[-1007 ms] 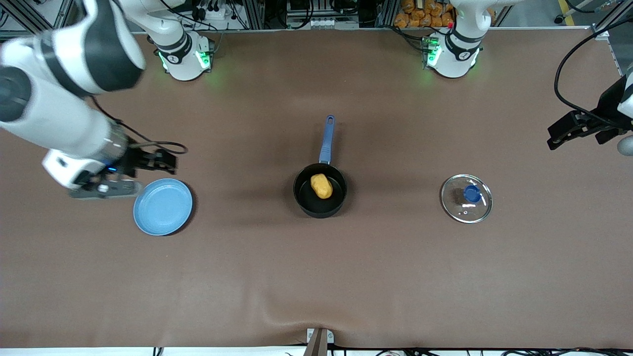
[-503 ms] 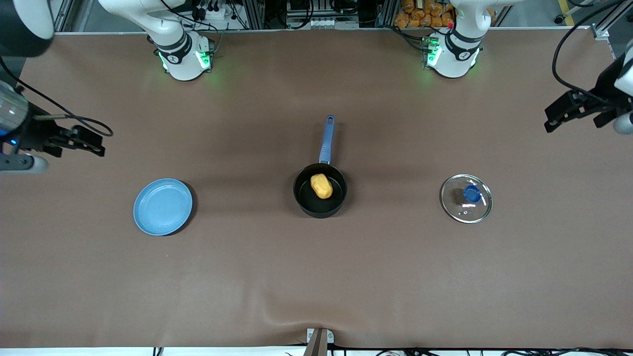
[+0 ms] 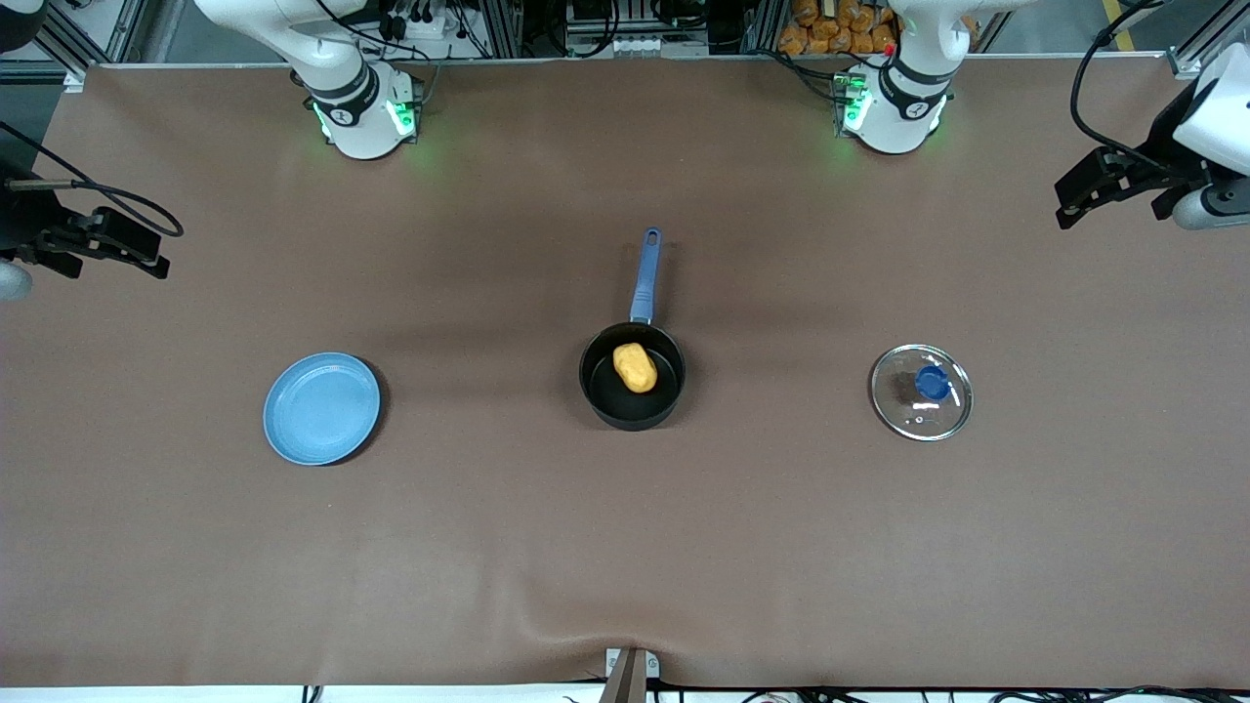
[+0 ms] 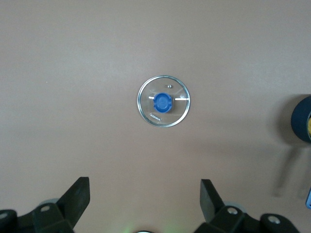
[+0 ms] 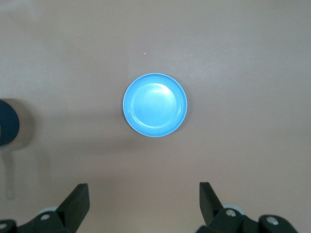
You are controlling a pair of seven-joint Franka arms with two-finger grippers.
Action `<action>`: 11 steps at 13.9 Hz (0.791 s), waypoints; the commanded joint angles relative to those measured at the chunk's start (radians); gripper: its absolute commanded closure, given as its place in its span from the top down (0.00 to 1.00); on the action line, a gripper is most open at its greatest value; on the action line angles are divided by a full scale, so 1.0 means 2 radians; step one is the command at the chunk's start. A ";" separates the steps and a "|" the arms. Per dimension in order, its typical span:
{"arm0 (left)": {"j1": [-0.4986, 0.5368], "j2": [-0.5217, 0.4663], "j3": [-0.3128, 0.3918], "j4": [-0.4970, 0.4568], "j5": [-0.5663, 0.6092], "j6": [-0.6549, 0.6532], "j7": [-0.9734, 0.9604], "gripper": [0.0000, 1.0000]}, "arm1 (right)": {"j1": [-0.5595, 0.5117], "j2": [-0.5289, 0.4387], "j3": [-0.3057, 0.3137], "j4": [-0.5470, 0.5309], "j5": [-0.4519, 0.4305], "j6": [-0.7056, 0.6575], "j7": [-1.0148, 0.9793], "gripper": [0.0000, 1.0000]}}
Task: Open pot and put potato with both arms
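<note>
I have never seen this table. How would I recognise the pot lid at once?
Start from the black pot with the long blue handle in the middle of the brown table. From there go toward the left arm's end of the table, where one round thing lies flat: the lid. It is clear glass with a small blue knob, unlike the solid light-blue plate toward the right arm's end.

A robotics lab — two white jointed robot arms (image 3: 356, 93) stand bolted along a wide table covered in plain brown matting (image 3: 625, 547), with bare aluminium framing (image 3: 508, 24), loose black cables (image 3: 430, 20) and power strips crowding the edge.
</note>
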 commanded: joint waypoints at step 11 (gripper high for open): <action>-0.030 -0.047 0.045 -0.058 -0.007 -0.007 0.001 1.00 | -0.063 -0.017 0.057 -0.013 -0.001 0.001 -0.014 1.00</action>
